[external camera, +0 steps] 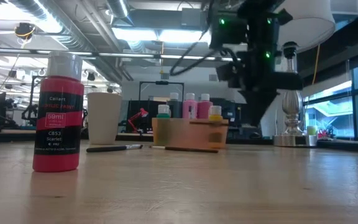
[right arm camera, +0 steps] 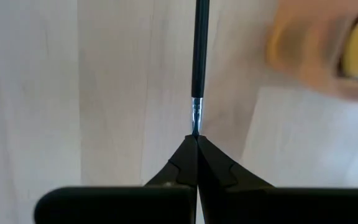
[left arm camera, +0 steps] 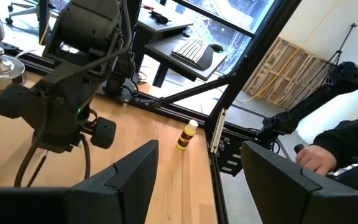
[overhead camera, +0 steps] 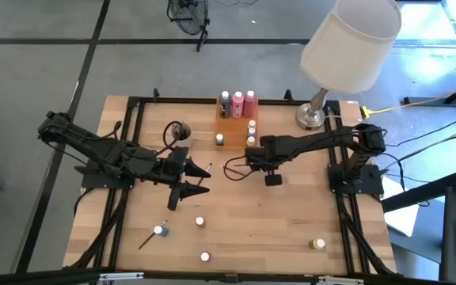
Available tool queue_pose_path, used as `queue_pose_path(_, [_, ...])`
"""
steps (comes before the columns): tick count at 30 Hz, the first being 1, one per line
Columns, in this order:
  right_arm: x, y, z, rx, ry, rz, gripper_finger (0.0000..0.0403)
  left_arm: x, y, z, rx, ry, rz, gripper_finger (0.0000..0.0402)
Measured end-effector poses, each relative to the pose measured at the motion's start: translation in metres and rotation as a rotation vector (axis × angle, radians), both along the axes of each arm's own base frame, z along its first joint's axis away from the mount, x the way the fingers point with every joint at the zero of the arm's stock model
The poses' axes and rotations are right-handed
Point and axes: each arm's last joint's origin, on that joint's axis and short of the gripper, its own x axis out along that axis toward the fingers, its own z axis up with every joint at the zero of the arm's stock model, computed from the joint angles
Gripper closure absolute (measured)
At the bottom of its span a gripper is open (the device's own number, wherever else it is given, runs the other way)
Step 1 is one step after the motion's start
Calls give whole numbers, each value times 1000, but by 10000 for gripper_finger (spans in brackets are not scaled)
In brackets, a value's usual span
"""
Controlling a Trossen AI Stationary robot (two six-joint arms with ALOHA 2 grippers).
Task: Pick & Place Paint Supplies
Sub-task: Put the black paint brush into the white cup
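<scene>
Right gripper [right arm camera: 196,140], fingers clenched on a paintbrush [right arm camera: 199,50] tip, needs carrying toward the left gripper; left gripper [overhead camera: 199,180] released.

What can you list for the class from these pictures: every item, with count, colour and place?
Wooden table: one, light brown.
Translucent orange tray: one, rear centre.
Tall squeeze bottles: three, dark and pink, standing in the tray.
Small white-capped paint pots: eight, mixed colours; four by the tray, four loose near the front.
Thin dark paintbrushes: at least two; one front left, one below the right tool.
Round pale cup: one, left of the tray.
Lamp: one, white shade, rear right.
Left tool: open, above the table's centre left.
Right tool: shut, tips at a brush's bristle end.
</scene>
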Motion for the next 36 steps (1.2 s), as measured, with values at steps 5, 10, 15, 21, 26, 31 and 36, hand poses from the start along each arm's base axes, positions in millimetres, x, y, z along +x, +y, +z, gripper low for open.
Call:
queue_pose_path(5, [13,5,27,-4,-65,-1,403,0,0,0,14,-2,5,176])
queue_pose_path(10, [28,17,73,3,-170,23,403,0,2,1,92,-12,38,176])
queue_pose_path(15, [38,27,123,17,-309,31,403,-1,4,1,223,-21,82,176])
queue_pose_path(21, [40,29,154,54,-407,8,403,-3,7,-2,422,22,134,176])
queue_pose_path(26, [41,30,156,105,-421,-8,403,-4,11,-11,527,124,182,176])
queue_pose_path(31, [41,31,156,120,-429,-22,403,-5,14,-14,648,165,188,176])
queue_pose_path(36, [42,30,157,124,-434,-36,403,-5,14,-14,800,180,158,176])
